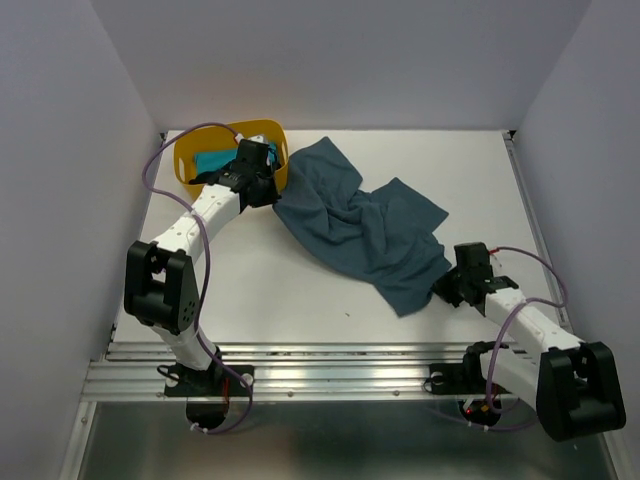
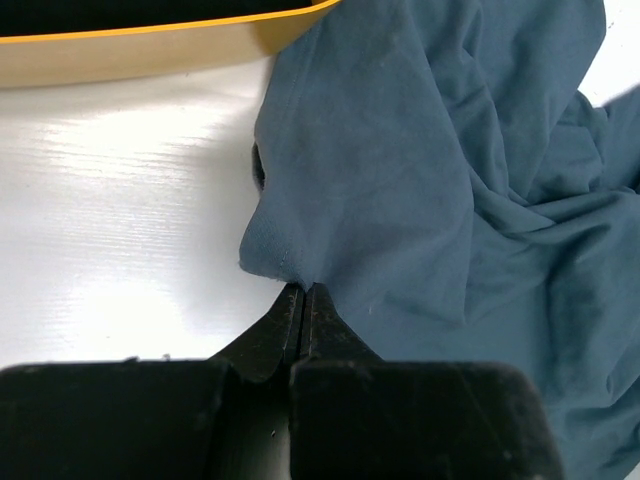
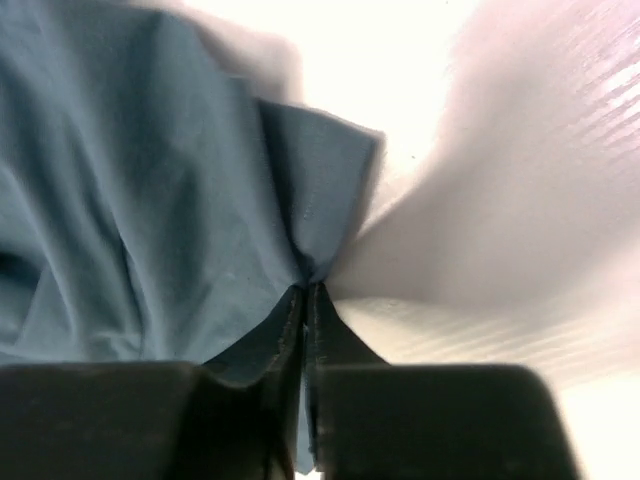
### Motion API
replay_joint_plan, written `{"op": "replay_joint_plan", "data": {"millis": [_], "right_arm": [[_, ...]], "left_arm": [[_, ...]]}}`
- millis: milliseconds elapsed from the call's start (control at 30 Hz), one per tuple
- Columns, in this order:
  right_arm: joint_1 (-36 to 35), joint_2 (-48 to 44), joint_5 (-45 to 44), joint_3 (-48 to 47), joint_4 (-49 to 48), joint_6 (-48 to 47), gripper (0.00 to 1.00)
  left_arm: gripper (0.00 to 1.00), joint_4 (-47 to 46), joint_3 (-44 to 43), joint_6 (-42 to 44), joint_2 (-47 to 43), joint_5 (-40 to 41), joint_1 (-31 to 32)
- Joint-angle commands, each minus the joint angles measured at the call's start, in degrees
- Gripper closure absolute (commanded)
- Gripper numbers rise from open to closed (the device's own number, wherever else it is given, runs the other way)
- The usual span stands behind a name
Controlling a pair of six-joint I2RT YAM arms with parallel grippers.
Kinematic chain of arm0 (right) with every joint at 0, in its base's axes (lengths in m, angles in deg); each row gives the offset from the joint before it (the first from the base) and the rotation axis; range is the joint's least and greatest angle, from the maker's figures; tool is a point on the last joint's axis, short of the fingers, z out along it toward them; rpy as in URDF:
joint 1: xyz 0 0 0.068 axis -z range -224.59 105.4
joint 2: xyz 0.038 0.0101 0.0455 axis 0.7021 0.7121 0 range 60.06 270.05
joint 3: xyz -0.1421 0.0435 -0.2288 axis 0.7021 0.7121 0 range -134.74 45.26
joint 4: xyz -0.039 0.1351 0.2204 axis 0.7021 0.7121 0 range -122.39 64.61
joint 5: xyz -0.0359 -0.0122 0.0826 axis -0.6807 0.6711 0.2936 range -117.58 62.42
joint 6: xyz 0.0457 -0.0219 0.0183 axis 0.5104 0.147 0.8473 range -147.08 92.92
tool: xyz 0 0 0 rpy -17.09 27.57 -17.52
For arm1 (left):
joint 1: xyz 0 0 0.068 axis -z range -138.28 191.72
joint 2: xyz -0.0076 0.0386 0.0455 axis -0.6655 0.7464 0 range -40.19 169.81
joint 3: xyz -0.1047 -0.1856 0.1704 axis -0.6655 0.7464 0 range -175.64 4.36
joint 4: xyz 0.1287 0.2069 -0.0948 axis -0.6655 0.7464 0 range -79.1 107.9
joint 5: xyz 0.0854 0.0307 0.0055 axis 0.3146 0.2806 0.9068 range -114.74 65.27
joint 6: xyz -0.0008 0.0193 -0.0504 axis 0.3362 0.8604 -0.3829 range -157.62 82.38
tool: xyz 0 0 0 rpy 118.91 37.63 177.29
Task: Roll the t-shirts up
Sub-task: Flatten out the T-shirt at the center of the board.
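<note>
Two-point grip on blue shirt (image 1: pixel 360 232)
Edge at 10 o'clock pinched by left tool (image 2: pixel 303 298); corner at 4 o'clock pinched by right tool (image 3: pixel 307 298).

White table (image 1: pixel 300 290) with a glossy top and plain walls on the left, far and right sides; an aluminium rail (image 1: pixel 330 365) runs along its near edge. Two things sit directly on it: a yellow tub (image 1: pixel 262 127) in the far-left corner, and a slate-blue t-shirt (image 1: pixel 360 235), crumpled and heavily creased, sprawled diagonally from the tub's right side toward the near-right part of the top. The shirt's far-left edge meets the tub's wall, can't tell if it only touches or laps over the rim.
</note>
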Motion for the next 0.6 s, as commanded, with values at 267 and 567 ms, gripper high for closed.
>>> {"op": "replay_joint_plan", "data": {"millis": [267,567], "right_arm": [[0.31,-9.4,-2.32,-21.04,10.24,-6.78,0.99],[0.31,-19.6,-1.63,-25.38,29.83,-5.12,0.99]], "left_arm": [[1.0,0.74,-2.44,2.08,-3.02,-0.95,-0.46],[1.0,1.27,-0.52,2.79,-6.0,-0.68,-0.64]]}}
